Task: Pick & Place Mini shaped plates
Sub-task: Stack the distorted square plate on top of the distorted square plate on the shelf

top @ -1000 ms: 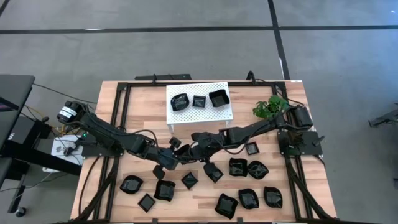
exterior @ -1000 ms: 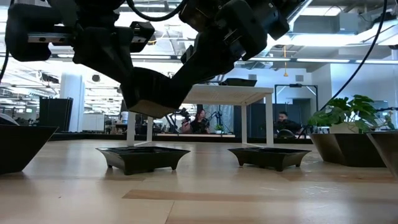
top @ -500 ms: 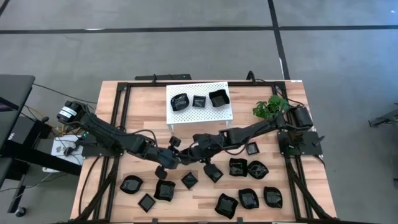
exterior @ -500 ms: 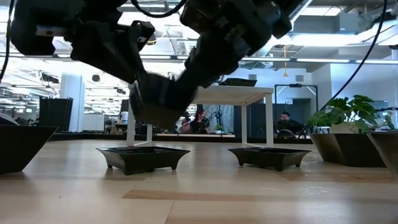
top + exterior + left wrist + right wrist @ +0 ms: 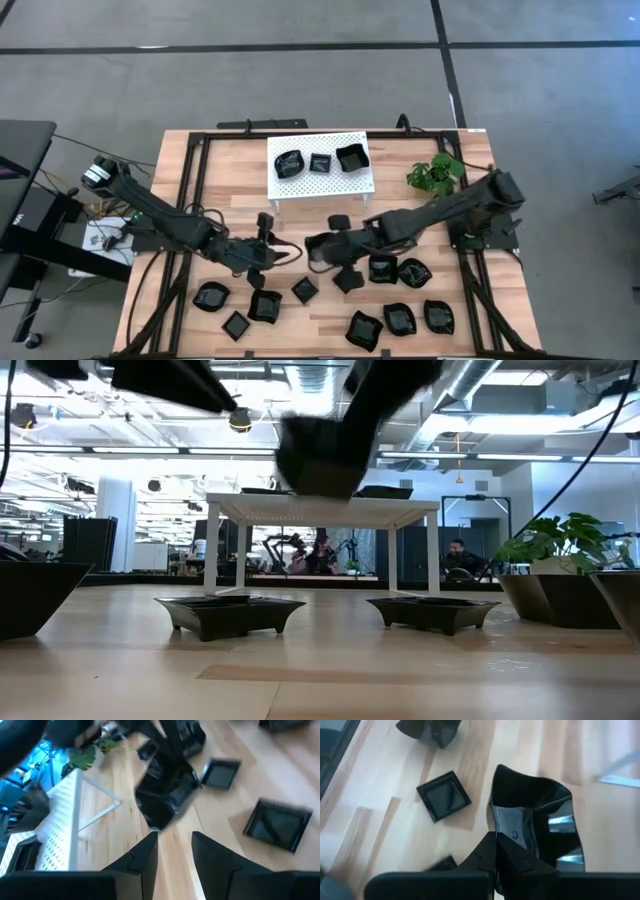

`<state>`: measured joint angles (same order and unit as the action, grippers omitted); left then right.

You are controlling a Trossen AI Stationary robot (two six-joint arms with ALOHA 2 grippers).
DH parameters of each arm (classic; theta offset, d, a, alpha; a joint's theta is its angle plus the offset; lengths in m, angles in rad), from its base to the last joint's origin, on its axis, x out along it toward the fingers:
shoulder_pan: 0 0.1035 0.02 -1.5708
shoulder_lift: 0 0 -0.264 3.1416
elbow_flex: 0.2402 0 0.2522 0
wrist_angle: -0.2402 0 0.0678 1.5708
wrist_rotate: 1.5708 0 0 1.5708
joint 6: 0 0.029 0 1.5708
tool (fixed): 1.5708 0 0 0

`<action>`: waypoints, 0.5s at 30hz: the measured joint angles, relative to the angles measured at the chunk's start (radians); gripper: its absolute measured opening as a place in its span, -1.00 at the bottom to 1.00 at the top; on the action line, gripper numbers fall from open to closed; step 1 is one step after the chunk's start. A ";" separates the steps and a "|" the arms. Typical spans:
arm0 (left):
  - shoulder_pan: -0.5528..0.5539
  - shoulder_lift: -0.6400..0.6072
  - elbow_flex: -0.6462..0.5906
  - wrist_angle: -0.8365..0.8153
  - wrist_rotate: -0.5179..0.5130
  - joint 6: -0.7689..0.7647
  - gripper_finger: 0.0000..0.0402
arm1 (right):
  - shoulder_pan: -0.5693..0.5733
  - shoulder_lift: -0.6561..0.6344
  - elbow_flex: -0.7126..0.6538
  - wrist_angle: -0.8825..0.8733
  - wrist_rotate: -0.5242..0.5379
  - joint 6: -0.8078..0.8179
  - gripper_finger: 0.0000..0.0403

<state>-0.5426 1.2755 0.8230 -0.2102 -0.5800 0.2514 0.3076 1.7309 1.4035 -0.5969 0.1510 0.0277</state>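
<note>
No text, label, brand, number or sign can be read in any view; nothing on the worktop or in the room carries legible writing

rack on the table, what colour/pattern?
White rack, top perforated with small holes, three black plates on it. Shows best in the high view.

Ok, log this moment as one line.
left tool: open, empty | right tool: shut on wavy black plate | rack: three plates

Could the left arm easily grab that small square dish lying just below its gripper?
Probably yes: the left gripper is open and empty, and the small square dish sits apart from its neighbours with nothing over it.
</note>
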 joint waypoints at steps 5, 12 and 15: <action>0.000 -0.069 0.000 -0.004 0.000 -0.048 -0.43 | 0.028 -0.109 0.067 -0.216 0.274 -0.001 -0.99; 0.007 -0.112 0.000 0.000 0.000 -0.051 -0.46 | -0.065 -0.274 0.043 -0.274 0.426 -0.136 -1.00; 0.015 -0.110 0.000 -0.002 0.000 -0.051 -0.47 | -0.142 -0.309 0.028 -0.274 0.425 -0.221 -1.00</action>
<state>-0.5275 1.1652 0.8230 -0.2118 -0.5803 0.2005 0.1655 1.4223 1.4319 -0.8710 0.5762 -0.1933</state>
